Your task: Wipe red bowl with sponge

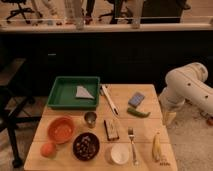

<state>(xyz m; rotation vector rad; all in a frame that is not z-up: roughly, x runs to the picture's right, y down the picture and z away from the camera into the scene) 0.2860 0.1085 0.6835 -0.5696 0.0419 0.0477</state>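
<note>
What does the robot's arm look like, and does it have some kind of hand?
The arm is white and chunky, built of smooth, rounded, tube-like segments with bulging joints and a few small dark marks on its shell. No loose cables show. Its gripper seems to be the paler, cream-coloured piece at the arm's lower end, beside the right edge of the wooden table; finer detail is too dim to make out.

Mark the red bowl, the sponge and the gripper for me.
red bowl (61,129): camera view, on its inner floor.
sponge (136,99): camera view, on its blue-grey top face.
gripper (170,118): camera view, on its lower end, hanging beside the right edge of the table (150,131).
</note>
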